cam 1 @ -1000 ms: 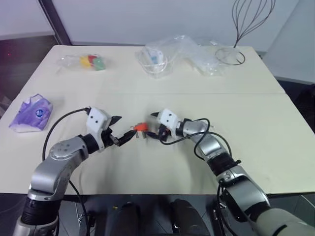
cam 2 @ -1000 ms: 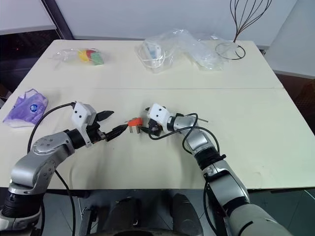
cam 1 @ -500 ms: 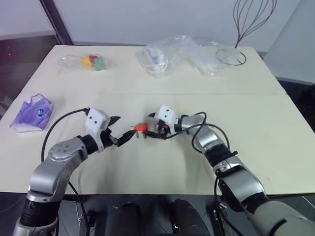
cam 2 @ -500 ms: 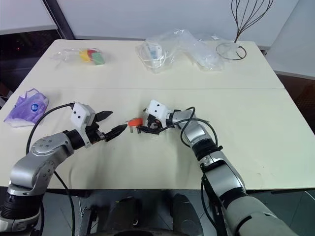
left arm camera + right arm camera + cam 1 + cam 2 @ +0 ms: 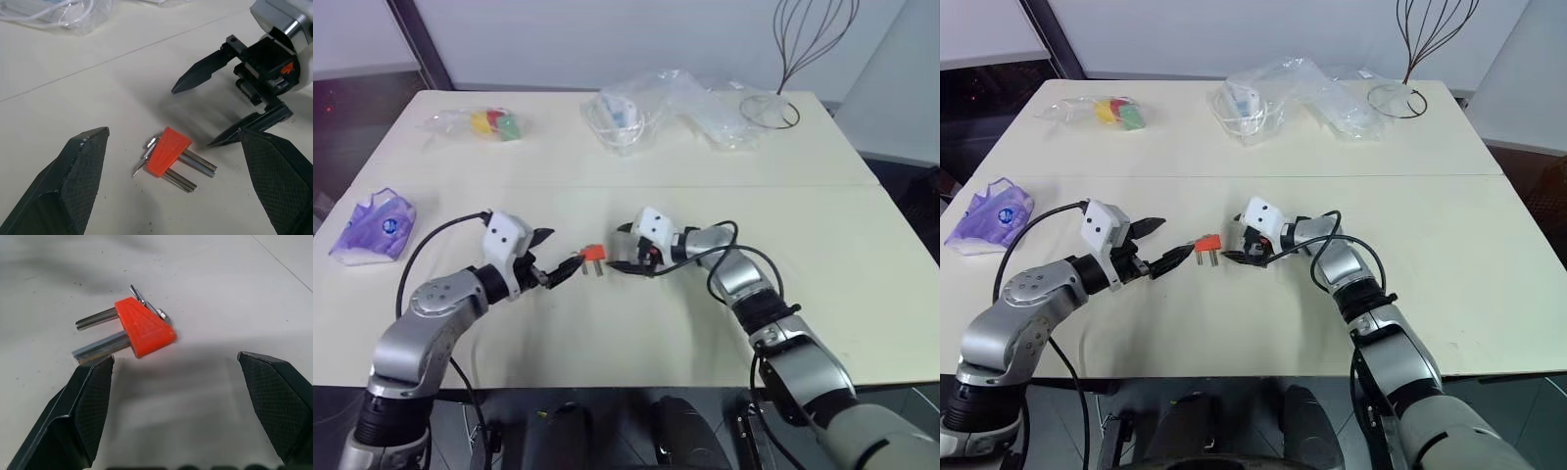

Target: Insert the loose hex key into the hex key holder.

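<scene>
Left tool (image 5: 560,257): both fingers spread wide, nothing between them, tips well above the tabletop (image 5: 607,343). It points at the hex key holder (image 5: 593,254) from the robot's left and stops just short of it; no contact seen.

Right tool (image 5: 623,248): fingers likewise spread wide and empty. It points at the holder from the opposite side. In the right wrist view the holder (image 5: 144,328) lies between and ahead of the two fingers, apart from both; the nearer finger's tip (image 5: 105,363) comes close to the ends of the protruding keys, touching not confirmed.

Holder: one red-orange block, lying flat on the tabletop near its middle, between the two tools. Left wrist view (image 5: 166,152): two grey key shafts stick out on the side toward the right tool; short bent ends show at the opposite side. Exact key count uncertain.

The loose hex key: cannot be told apart from the keys at the holder.

Other items, counted: one purple packet (image 5: 374,223) at the left edge; one clear bag with coloured pieces (image 5: 481,123) at the far left; a heap of clear plastic bags (image 5: 671,106) at the far middle, count unclear; one wire whisk (image 5: 803,49) at the far right.
</scene>
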Controlling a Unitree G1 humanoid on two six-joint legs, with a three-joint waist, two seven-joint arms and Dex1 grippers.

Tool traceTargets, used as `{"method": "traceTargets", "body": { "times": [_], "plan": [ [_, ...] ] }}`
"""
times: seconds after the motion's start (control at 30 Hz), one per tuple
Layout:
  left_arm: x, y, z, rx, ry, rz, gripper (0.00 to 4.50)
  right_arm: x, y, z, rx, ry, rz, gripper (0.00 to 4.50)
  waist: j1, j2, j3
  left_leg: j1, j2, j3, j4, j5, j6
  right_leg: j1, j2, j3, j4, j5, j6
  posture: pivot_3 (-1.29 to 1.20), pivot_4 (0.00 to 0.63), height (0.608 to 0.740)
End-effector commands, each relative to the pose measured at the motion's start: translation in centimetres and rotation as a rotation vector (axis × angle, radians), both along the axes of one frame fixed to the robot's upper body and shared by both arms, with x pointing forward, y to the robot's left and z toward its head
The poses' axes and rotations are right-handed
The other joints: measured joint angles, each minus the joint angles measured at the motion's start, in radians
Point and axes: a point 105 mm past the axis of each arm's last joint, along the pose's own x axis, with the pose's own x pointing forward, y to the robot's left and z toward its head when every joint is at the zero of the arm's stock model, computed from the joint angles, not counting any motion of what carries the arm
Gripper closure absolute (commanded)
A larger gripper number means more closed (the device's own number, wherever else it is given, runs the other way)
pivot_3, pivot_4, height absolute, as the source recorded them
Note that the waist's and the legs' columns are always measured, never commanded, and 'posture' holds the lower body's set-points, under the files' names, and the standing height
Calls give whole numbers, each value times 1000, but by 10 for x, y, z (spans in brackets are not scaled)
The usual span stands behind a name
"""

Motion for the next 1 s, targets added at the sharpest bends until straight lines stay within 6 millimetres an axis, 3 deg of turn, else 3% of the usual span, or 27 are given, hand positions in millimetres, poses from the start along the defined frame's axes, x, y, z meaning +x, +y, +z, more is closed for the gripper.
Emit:
{"method": "traceTargets", "body": {
  "times": [0.03,0.5,0.9,0.97,1.0],
  "plan": [
    [1,-3,12,-4,-51,-11,99,3,10,6,-8,-66,22,272,0,0,0,0,0,0,0,0,0,0,0,0,0,0,0,0,150,740],
    [-1,1,14,-1,-64,20,99,-3,37,-6,50,13,62,272,-21,0,0,0,1,-1,-1,0,0,0,0,0,1,0,0,0,150,740],
    [-1,1,14,-2,-72,33,99,2,33,-15,33,55,49,272,-25,0,0,1,1,-1,-1,0,0,0,0,0,1,0,0,0,150,740],
    [0,2,15,-4,-75,37,0,2,34,-18,16,53,59,799,-25,0,0,1,1,-1,-1,0,0,0,0,0,1,0,0,0,150,740],
    [0,2,15,-5,-76,39,0,2,35,-19,11,52,63,799,-25,0,0,1,1,-1,-1,0,0,0,0,0,1,0,0,0,150,740]
  ]
}}
